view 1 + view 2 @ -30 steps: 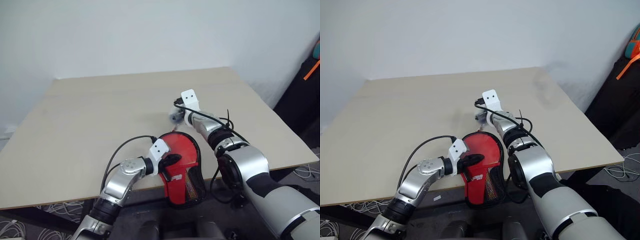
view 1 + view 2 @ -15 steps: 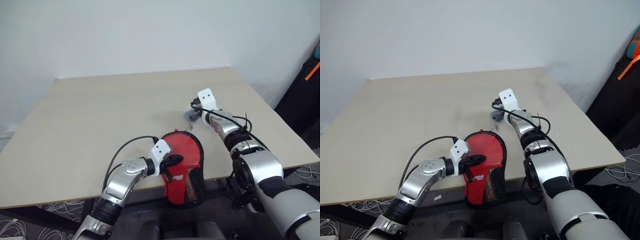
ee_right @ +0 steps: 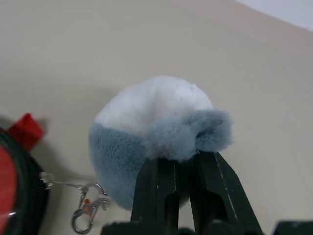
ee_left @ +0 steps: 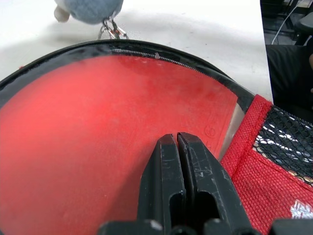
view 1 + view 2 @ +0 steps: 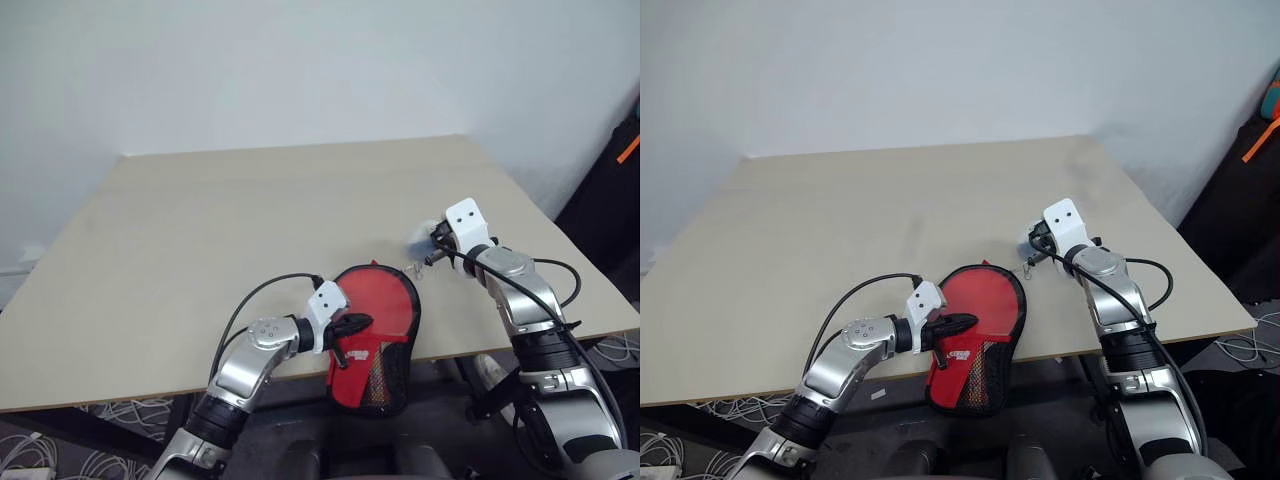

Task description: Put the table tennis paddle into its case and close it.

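Observation:
The case point(image 5: 375, 320) lies at the table's near edge, its narrow mesh end hanging over the edge. The table tennis paddle point(image 4: 98, 127) shows as a red face through the clear half; its handle is hidden. My left gripper point(image 5: 358, 322) is shut, its tips resting on the clear face point(image 4: 176, 139). A grey and white plush charm point(image 3: 156, 127) hangs by a small metal clasp point(image 3: 88, 218) from the case's zip point(image 4: 142, 53). My right gripper point(image 5: 432, 245) is shut on this charm, just right of the case's round end.
The beige table point(image 5: 200, 230) stretches wide to the left and back, ending at a white wall. A dark bag with an orange strap point(image 5: 625, 150) stands beyond the table's right edge. Cables lie on the floor below the near edge.
My right gripper has moved to the right along the case's round end, carrying the plush charm with it. The left gripper has stayed on the case.

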`<action>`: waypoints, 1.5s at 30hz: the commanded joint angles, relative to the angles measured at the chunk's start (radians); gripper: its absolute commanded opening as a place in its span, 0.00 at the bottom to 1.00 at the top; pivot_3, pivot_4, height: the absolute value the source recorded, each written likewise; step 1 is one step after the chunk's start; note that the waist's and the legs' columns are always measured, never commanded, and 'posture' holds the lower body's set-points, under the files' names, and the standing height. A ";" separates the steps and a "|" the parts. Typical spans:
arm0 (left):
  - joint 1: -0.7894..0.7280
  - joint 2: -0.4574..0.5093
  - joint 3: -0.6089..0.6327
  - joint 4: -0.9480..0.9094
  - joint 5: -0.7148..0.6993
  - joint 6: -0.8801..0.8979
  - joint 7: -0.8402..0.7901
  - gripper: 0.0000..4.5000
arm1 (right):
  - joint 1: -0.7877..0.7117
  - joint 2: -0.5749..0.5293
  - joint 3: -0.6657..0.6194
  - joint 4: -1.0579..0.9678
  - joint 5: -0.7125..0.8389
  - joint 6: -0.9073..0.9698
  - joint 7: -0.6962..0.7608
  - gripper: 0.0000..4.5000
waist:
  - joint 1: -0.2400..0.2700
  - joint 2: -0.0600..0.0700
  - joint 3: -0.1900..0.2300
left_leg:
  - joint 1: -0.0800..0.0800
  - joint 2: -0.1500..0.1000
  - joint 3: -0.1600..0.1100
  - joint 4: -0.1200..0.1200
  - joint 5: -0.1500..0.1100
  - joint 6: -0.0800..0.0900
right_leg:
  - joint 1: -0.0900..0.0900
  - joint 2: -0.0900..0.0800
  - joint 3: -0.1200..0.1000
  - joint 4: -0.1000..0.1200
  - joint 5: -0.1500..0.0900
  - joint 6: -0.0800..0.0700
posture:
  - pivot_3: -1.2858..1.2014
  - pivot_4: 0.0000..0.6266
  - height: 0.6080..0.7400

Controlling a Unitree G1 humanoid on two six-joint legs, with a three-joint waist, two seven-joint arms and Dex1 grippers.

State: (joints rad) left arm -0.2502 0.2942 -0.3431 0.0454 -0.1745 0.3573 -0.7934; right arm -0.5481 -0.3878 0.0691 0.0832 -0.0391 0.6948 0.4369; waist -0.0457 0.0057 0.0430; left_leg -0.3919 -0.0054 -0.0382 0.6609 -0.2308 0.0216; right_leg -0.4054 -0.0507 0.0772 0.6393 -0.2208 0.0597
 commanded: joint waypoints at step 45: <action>-0.098 0.002 -0.018 0.196 0.051 0.019 -0.039 0.00 | 0.586 -0.540 -0.154 -0.740 0.607 -0.003 0.691 0.00 | 0.025 -0.009 0.002 | -0.001 0.002 -0.002 0.001 -0.003 -0.004 | 0.001 -0.001 -0.005 -0.009 -0.001 0.001 | 0.52 0.00 1.00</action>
State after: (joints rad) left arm -0.3613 0.2781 -0.3418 0.1820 -0.1678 0.3421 -0.8402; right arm 0.0318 -0.9132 -0.0694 -0.5894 0.5191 0.6956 1.0992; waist -0.0211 -0.0035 0.0447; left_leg -0.3928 -0.0033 -0.0402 0.6618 -0.2336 0.0177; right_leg -0.4042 -0.0521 0.0720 0.6292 -0.2215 0.0607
